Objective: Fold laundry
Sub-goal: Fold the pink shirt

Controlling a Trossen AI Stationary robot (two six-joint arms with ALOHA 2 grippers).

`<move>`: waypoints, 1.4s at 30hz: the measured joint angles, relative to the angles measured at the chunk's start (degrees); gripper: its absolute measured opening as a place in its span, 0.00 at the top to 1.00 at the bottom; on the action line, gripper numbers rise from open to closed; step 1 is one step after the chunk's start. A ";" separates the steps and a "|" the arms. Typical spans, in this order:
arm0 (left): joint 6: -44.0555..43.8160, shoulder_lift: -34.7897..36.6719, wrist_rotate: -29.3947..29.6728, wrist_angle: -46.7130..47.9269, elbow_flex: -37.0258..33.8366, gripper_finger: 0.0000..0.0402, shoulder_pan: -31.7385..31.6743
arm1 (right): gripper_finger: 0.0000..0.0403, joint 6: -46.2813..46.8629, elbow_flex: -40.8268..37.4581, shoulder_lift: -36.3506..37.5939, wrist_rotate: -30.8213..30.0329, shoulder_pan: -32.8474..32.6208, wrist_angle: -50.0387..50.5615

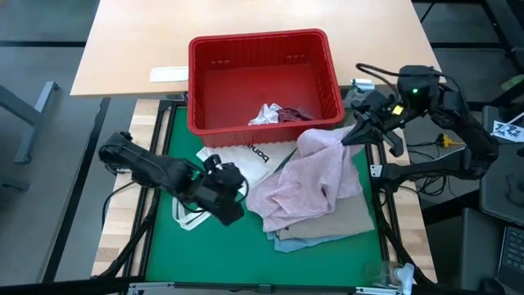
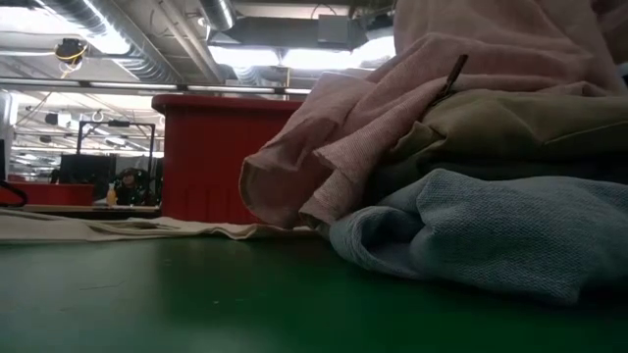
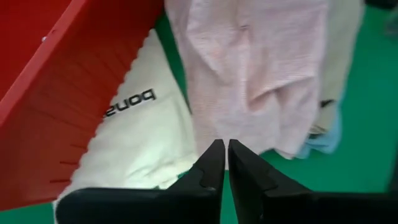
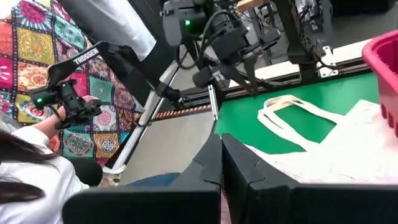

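High view: the laundry pile lies on the green mat, toward its right edge. The pink garment is on top, and it hides most of the beige garment and the light blue garment below. In the red basket at the mat's far edge lie a small white piece and a maroon piece, hard to make out. The left gripper, fingers almost together and empty, hovers over the white tote bag. The right gripper, closed on the pink garment, is at the right edge.
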State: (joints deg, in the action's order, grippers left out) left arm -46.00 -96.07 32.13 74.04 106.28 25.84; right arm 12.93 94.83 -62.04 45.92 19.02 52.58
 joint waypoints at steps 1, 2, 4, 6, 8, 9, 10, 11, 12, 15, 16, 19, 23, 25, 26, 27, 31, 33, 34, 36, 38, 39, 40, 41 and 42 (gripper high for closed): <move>0.00 -0.84 0.10 -0.04 0.00 0.95 -0.60 | 1.00 -0.01 0.00 -0.34 -0.83 -0.87 0.01; 0.01 -1.71 0.06 -0.13 0.00 0.94 -1.21 | 1.00 -0.20 0.00 -0.77 -1.80 -1.61 0.03; 0.02 -3.41 -0.10 -0.13 0.00 0.93 -2.14 | 1.00 -1.28 0.00 -1.57 -3.16 -3.16 0.10; 0.02 -5.03 -0.13 -0.15 0.00 0.93 -2.95 | 1.00 -1.73 0.00 -2.34 -4.81 -4.32 0.15; 0.02 -6.83 -1.31 -0.20 0.00 0.93 -3.71 | 1.00 -2.26 0.00 -2.94 -6.69 -4.95 0.44; 0.02 -7.75 -2.58 -0.30 0.00 0.93 -4.06 | 1.00 -2.80 0.00 -3.30 -7.55 -4.91 0.80; 0.03 -8.75 -3.65 -0.35 0.00 0.93 -4.39 | 1.00 -3.15 0.00 -3.55 -8.10 -4.91 1.32; 0.04 -9.68 -4.40 -0.35 0.00 0.93 -4.69 | 1.00 -3.38 0.00 -3.86 -8.28 -4.91 1.99; 0.04 -10.58 -4.94 -0.35 0.00 0.93 -4.90 | 1.00 -3.82 0.00 -4.19 -8.32 -4.76 2.54; 1.78 -12.84 -6.93 -0.78 0.00 0.93 -5.33 | 1.00 -4.75 0.00 -4.84 -9.07 -4.73 3.69; 2.93 -13.57 -7.55 -1.12 0.00 0.93 -5.48 | 1.00 -4.87 0.00 -5.07 -9.83 -4.76 3.80; 6.32 -15.70 -10.05 -2.16 0.00 0.93 -5.95 | 1.00 -4.94 0.00 -5.28 -10.91 -4.76 4.11; 9.61 -17.93 -13.92 -3.33 0.00 0.93 -6.81 | 1.00 -4.94 0.00 -5.70 -10.90 -4.76 4.73; 11.40 -19.04 -16.13 -3.65 0.00 0.93 -7.14 | 1.00 -4.96 0.00 -5.72 -10.91 -4.76 4.82; 12.15 -19.58 -17.26 -3.75 0.00 0.93 -7.25 | 1.00 -4.96 0.00 -5.70 -10.91 -4.76 4.78; 12.83 -19.93 -18.17 -3.87 0.00 0.93 -7.37 | 1.00 -4.97 0.00 -5.66 -10.89 -4.76 4.78; 13.87 -21.09 -22.06 -3.53 -0.04 0.93 -7.63 | 1.00 -5.00 0.00 -5.68 -10.89 -4.76 5.00; 14.52 -21.10 -21.23 -3.84 -0.03 0.93 -7.81 | 1.00 -5.70 0.00 -5.68 -10.89 -4.76 5.15; 14.44 -21.01 -20.29 -4.14 -0.02 0.93 -7.88 | 1.00 -5.88 0.00 -5.67 -10.88 -4.76 5.22; 13.46 -20.98 -19.20 -4.39 -0.02 0.93 -7.97 | 1.00 -5.93 0.00 -5.67 -10.89 -4.76 5.72; 13.59 -20.98 -19.40 -4.33 -0.02 0.92 -8.02 | 1.00 -5.93 0.00 -5.68 -10.89 -4.76 6.02; 13.58 -20.98 -19.58 -4.33 -0.02 0.92 -7.98 | 1.00 -5.93 0.00 -5.68 -10.89 -4.76 6.14; 13.60 -20.98 -19.59 -4.33 -0.02 0.91 -7.95 | 1.00 -5.93 0.00 -5.68 -10.87 -4.76 6.11; 13.60 -20.98 -19.59 -4.33 -0.02 0.90 -7.90 | 1.00 -5.93 0.00 -5.66 -10.88 -4.76 6.12; 13.60 -20.98 -19.62 -4.33 -0.02 0.88 -7.89 | 1.00 -5.93 0.00 -5.66 -10.89 -4.76 6.14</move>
State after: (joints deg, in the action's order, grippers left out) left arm -32.40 -117.05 12.51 69.71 106.26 17.96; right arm 7.01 94.83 -67.70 35.03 14.26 58.72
